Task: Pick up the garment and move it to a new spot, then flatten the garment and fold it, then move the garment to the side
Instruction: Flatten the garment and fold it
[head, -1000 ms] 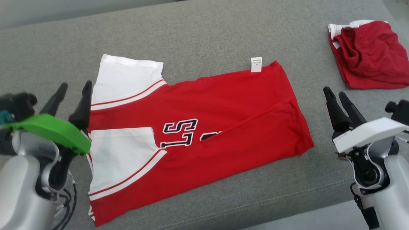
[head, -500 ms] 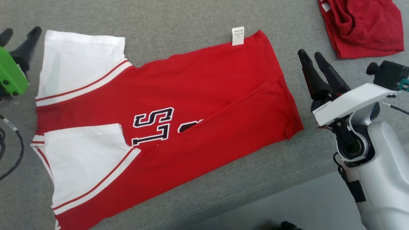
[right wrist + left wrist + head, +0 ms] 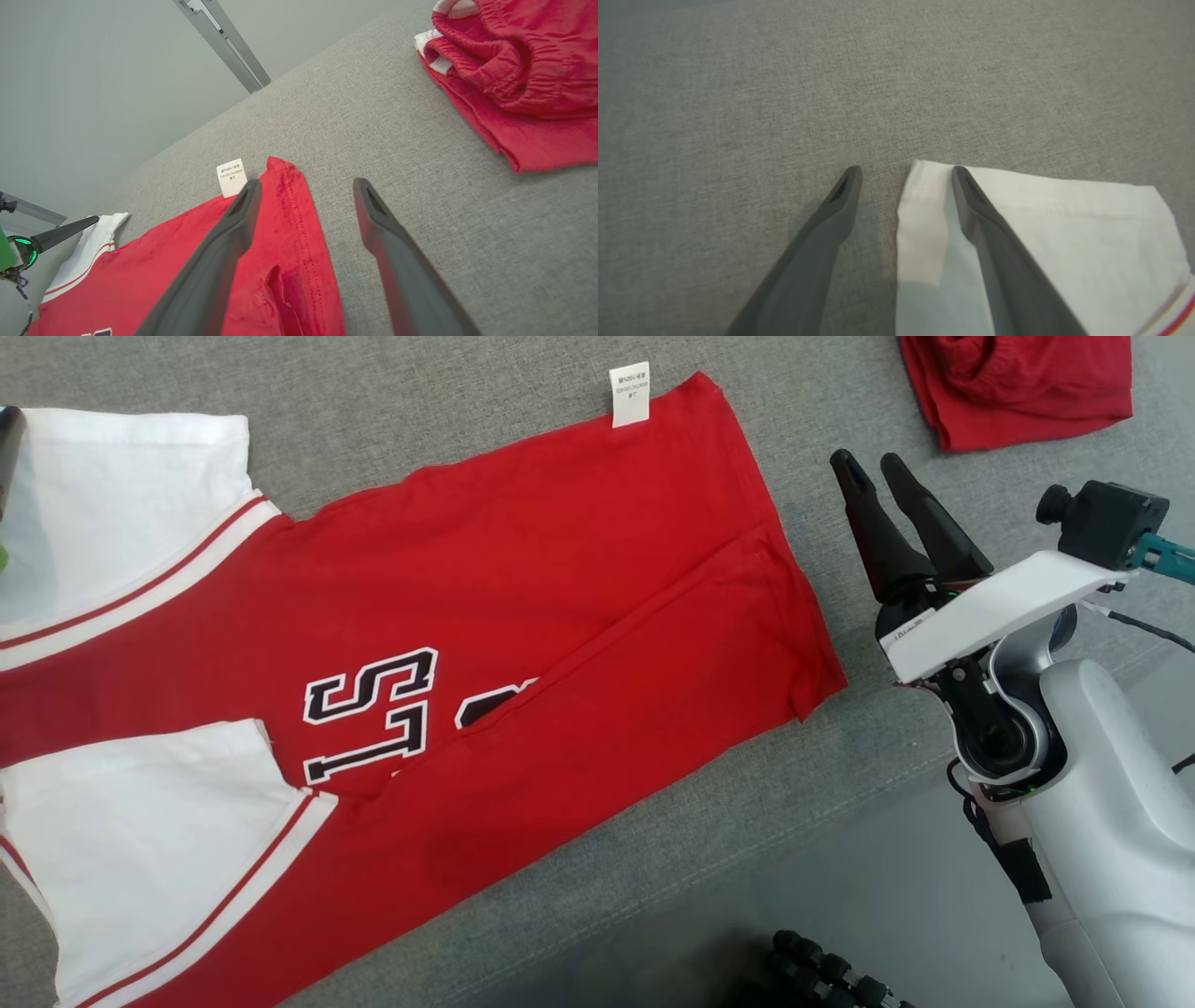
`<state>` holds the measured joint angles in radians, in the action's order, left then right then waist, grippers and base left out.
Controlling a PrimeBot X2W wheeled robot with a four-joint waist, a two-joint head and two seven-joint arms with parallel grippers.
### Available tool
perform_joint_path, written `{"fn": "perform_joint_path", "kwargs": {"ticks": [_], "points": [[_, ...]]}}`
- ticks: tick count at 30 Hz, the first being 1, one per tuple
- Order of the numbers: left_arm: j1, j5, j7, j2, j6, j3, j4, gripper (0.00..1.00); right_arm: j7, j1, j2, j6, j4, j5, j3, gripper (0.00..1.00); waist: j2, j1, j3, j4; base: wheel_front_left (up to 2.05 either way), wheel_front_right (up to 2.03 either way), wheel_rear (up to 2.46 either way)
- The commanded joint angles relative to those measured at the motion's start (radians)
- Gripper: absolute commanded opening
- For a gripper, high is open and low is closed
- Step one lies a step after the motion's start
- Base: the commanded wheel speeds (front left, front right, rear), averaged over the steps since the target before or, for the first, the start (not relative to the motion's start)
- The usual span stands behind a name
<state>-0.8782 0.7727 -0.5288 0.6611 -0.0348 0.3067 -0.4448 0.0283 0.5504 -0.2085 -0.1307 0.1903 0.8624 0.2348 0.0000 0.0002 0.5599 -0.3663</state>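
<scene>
You have the red-and-white jersey [image 3: 560, 616] lying spread on the grey cushion [image 3: 467, 392], its near side folded over and a white label [image 3: 630, 394] sticking out at the far edge. A second red garment [image 3: 1018, 373] sits bunched well apart at the far right. Your right gripper [image 3: 866, 459] stands open and empty just beside the jersey's hem, and your left gripper [image 3: 904, 170] is open too, holding nothing, its fingers straddling the corner of the white sleeve [image 3: 1064, 224].
</scene>
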Motion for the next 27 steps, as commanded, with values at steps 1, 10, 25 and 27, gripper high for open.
{"fn": "perform_joint_path", "kwargs": {"ticks": [1, 10, 25, 27], "points": [[-0.019, -0.003, -0.005, 0.015, -0.004, 0.001, -0.007, 1.0, -0.009, 0.013, -0.007, 0.0, 0.003, 0.01, 0.004, 1.0, 0.0, -0.0002, 0.008, -0.009, 0.0, 0.0, 0.0], [-0.018, 0.016, -0.043, 0.021, -0.032, 0.023, -0.011, 0.25, -0.041, 0.024, -0.026, 0.0, 0.023, 0.037, 0.027, 1.0, 0.0, -0.0002, -0.001, 0.004, 0.0, 0.0, 0.0], [0.009, 0.037, 0.053, -0.03, -0.089, 0.094, 0.065, 0.0, -0.019, 0.065, -0.073, 0.0, 0.117, 0.012, 0.023, 1.0, 0.0, -0.0002, -0.068, 0.066, 0.0, 0.0, 0.0], [0.012, 0.043, 0.058, -0.032, -0.09, 0.102, 0.074, 0.0, -0.009, 0.076, -0.081, 0.0, 0.131, 0.002, 0.025, 1.0, 0.0, -0.0002, -0.074, 0.075, 0.0, 0.0, 0.0]]}}
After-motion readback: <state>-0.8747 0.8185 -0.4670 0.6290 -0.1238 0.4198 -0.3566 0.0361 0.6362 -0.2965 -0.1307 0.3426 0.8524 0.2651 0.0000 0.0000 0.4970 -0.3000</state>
